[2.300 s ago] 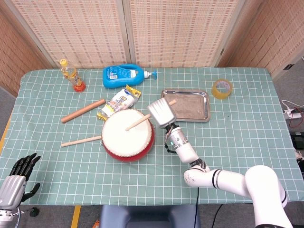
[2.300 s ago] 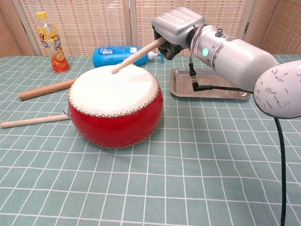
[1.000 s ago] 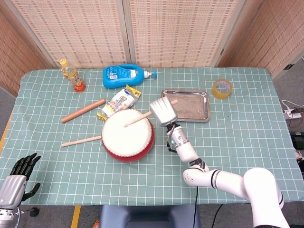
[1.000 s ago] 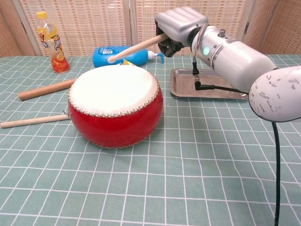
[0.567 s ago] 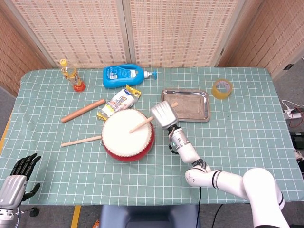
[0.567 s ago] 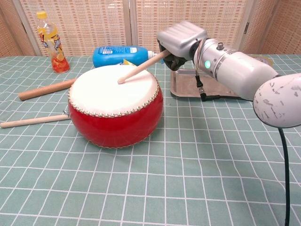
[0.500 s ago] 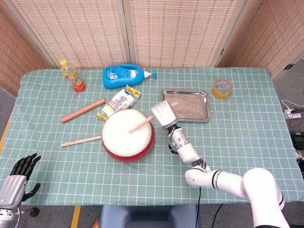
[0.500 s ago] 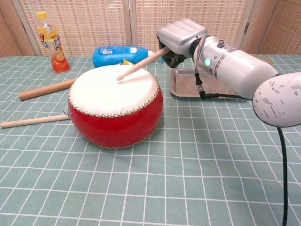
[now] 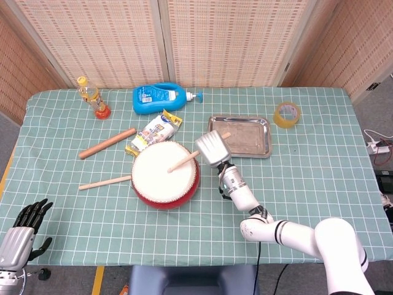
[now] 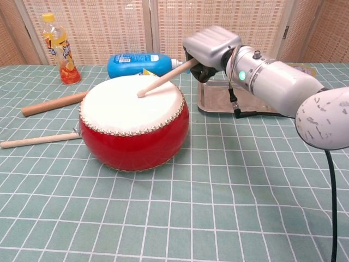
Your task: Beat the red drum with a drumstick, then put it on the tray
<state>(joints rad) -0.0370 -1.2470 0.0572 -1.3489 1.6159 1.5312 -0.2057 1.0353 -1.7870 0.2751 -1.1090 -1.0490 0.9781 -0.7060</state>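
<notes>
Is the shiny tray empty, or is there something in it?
Empty, as far as it shows. The tray shows a bare metal floor in the head view; the drumstick is in the right hand, tip down on the red drum.

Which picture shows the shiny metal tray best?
The head view: it looks down on the whole shiny rectangular metal tray. In the chest view the right hand and arm hide much of the tray.

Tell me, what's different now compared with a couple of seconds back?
The right hand kept its grip on the drumstick, swung its tip up off the red drum and brought it down again onto the white skin. The drum, the tray, the loose sticks and the left hand stayed put.
</notes>
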